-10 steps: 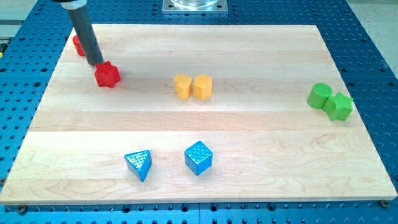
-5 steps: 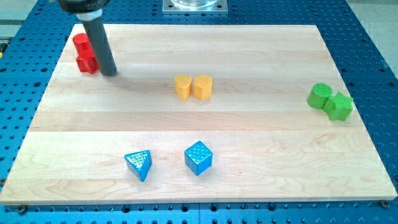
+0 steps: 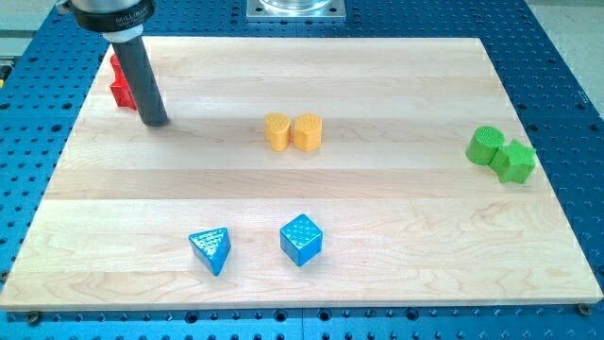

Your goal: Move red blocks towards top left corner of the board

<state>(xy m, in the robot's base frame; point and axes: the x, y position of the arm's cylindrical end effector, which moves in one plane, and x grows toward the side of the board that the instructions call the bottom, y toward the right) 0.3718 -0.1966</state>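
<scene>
My tip (image 3: 156,122) rests on the board (image 3: 377,208) at about four o'clock from the two red blocks (image 3: 121,87) (their shapes are partly hidden by the rod), which sit together near the top left corner. I carry no jaws, only the rod. Two yellow blocks (image 3: 293,131) lie toward three o'clock of my tip, well apart

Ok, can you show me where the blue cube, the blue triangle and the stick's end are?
blue cube (image 3: 301,238), camera view, its top face
blue triangle block (image 3: 211,247), camera view, its top face
my tip (image 3: 155,121), camera view, rod's lowest end
</scene>
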